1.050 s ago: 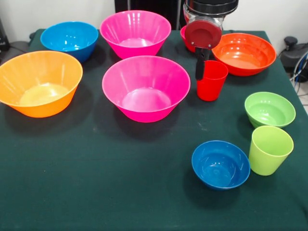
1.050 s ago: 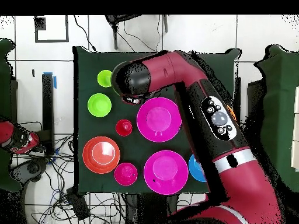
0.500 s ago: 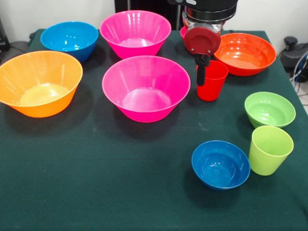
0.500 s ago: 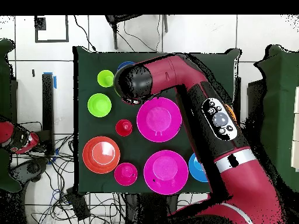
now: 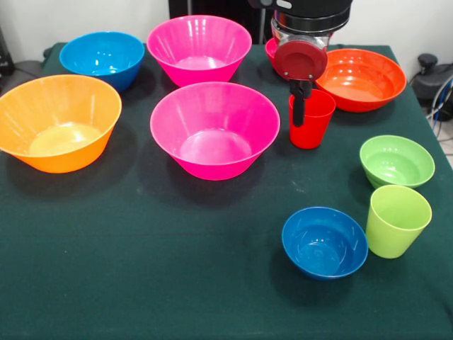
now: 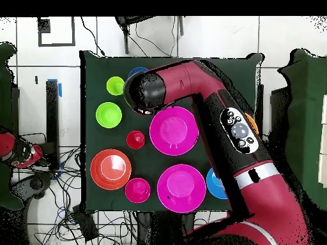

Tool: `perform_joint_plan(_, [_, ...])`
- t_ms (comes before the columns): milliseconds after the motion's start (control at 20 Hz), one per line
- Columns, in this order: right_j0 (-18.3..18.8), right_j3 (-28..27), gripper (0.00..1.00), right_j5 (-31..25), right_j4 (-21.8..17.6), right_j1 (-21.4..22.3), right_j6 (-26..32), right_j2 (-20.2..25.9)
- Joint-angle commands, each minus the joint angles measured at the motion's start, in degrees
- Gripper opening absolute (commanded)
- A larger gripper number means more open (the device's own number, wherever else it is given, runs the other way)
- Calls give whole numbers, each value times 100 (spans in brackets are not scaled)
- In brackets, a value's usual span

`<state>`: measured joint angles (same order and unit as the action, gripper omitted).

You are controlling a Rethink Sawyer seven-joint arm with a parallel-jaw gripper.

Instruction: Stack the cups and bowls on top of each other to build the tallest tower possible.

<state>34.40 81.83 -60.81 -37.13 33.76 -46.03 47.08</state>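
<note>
1. The red cup [image 5: 311, 118] stands upright on the table [image 5: 141, 269], with the gripper [image 5: 300, 113] well above and in front of it.
2. Can't tell how the jaws are set, honestly.
3. I'd seat squarely over the rim before closing; the pink bowl [image 5: 214, 129] is just beside it.
</note>
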Motion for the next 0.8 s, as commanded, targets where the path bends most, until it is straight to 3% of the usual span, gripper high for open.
perform_joint_plan(50, [-94,328,100,345,-180,-272,708,64])
perform_joint_plan(800, [-54,376,100,257,-316,-313,821,-72])
